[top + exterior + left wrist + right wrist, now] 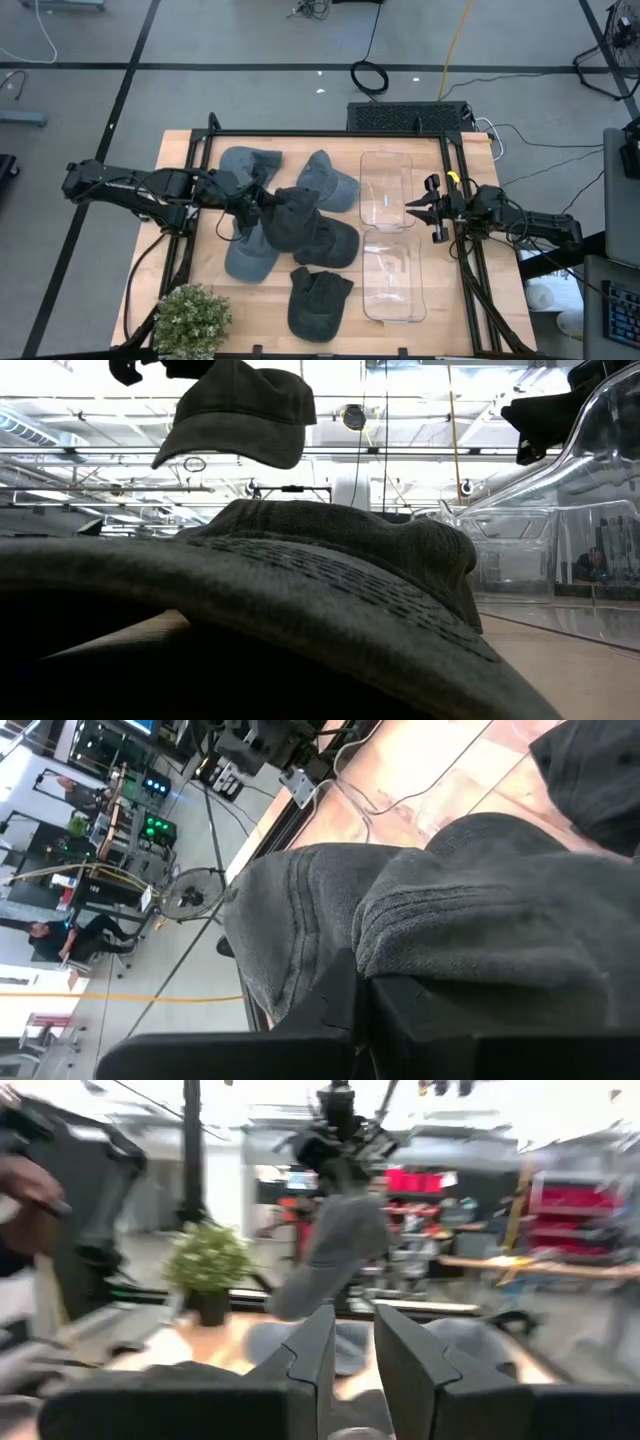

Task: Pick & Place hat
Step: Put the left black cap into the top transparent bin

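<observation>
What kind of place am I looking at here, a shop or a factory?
Most likely a robotics lab or workshop. A wooden table stands on a taped concrete floor with loose cables; beyond it are lit equipment racks and red shelving.

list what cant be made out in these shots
- High view: where the left claw pinches the lifted dark cap; the cap covers the fingertips.
- Low view: most of the table; the near cap fills the picture.
- Right wrist view: blurred, so the caps behind the right claw cannot be counted.
- High view: plant cut off by the bottom edge.
</observation>
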Robot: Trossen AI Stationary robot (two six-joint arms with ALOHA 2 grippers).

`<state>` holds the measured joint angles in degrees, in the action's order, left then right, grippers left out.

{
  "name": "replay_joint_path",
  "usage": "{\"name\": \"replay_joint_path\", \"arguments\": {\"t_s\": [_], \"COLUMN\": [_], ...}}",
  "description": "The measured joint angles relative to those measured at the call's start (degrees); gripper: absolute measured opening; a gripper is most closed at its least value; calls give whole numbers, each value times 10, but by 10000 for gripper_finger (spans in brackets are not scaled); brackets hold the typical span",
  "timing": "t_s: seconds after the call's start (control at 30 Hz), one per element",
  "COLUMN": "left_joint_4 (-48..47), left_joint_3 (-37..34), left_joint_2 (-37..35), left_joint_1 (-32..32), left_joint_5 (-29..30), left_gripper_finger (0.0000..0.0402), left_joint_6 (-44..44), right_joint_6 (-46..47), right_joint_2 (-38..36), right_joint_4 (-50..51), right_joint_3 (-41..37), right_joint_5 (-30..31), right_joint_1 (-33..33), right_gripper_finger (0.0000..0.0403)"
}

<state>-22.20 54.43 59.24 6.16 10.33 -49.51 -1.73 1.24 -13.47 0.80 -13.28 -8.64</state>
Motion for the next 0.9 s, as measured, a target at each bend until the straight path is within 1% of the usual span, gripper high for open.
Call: {"name": "replay_joint_path", "arguments": {"t_s": [0.1, 0.27, 0.3, 0.33, 0.43, 0.47, 0.63, 0.77, 0.9], "left_joint_4": [0, 1, 1, 1, 2, 2, 3, 7, 8], "left_joint_3": [0, 0, 0, 0, 0, 0, 0, 0, 0], "left_joint_2": [0, 0, 0, 0, 0, 0, 0, 0, 0], "left_joint_1": [4, 4, 4, 4, 4, 4, 4, 4, 3], "left_joint_5": [2, 5, 5, 5, 7, 7, 8, 14, 16], "left_gripper_finger": [5, 5, 4, 5, 8, 7, 8, 6, 8], "left_joint_6": [1, -3, -2, 2, 4, 3, 5, 3, 4], "right_joint_6": [-62, -60, -51, -22, 136, 152, 165, 166, 240], "right_joint_2": [0, 0, 0, 0, 0, 0, 7, 7, 10], "right_joint_4": [0, 0, 0, 0, 0, -5, -68, -119, -149], "right_joint_3": [0, 0, 0, 0, 0, 0, 0, 0, 0], "right_joint_5": [-2, -3, -3, -5, -4, -2, 29, 27, 30], "right_joint_1": [0, 0, 0, 1, 5, 5, 5, 5, 5], "right_gripper_finger": [63, 63, 63, 63, 63, 63, 63, 63, 63]}}
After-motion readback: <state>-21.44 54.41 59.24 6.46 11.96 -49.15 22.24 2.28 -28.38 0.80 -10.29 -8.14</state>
